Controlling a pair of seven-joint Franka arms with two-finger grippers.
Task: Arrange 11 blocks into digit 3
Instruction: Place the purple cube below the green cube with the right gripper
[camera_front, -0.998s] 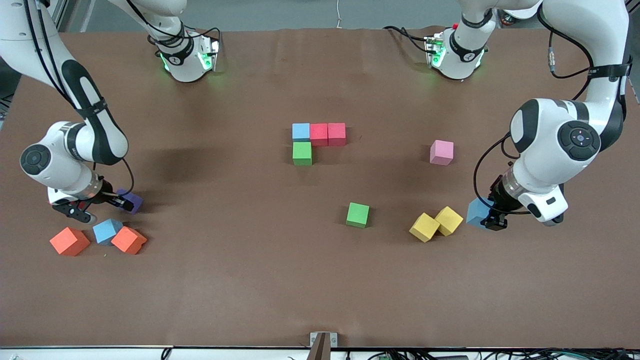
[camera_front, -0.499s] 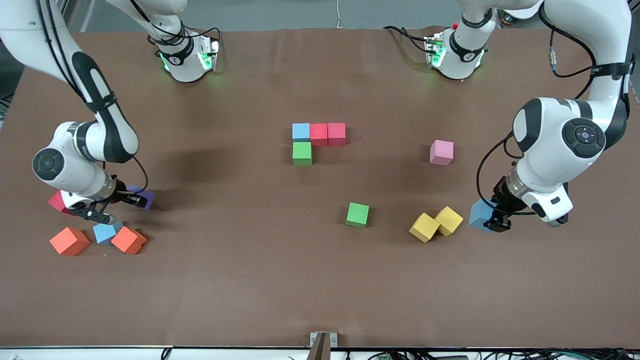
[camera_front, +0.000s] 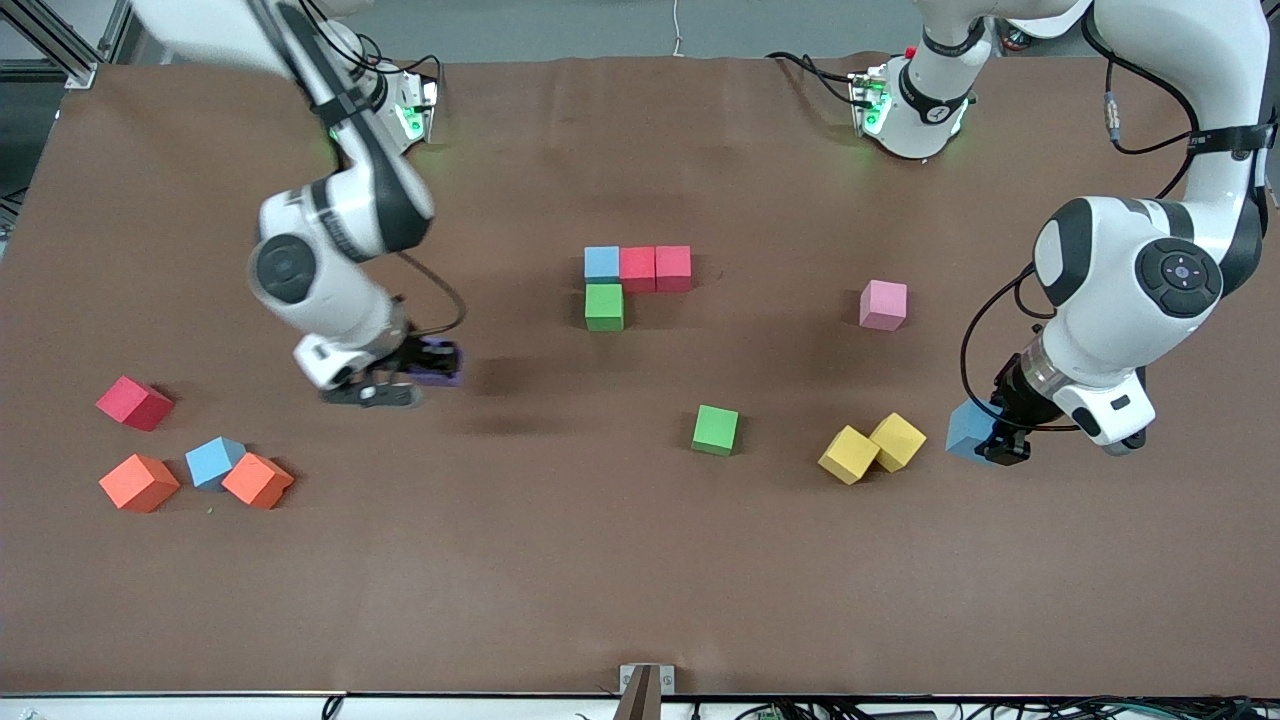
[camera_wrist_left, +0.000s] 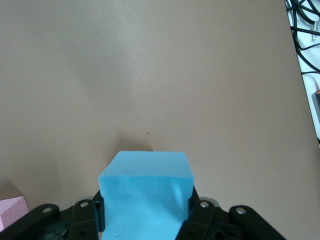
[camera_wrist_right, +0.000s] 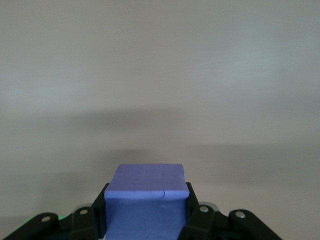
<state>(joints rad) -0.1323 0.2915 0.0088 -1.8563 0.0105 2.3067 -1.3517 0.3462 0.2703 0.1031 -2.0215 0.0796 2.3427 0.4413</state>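
The started digit 3 (camera_front: 630, 280), a blue-red-red row with a green cube beneath the blue, sits mid-counter (camera_front: 560, 560), with the right gripper (camera_front: 420, 372) at its eight o'clock, jaws clamping a purple block (camera_wrist_right: 146, 200), and the left gripper (camera_front: 990, 435) at four o'clock, jaws clamping a blue block (camera_wrist_left: 146, 192).

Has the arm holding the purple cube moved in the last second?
Yes. The right gripper with the purple cube has travelled away from the orange cubes toward the green cube.
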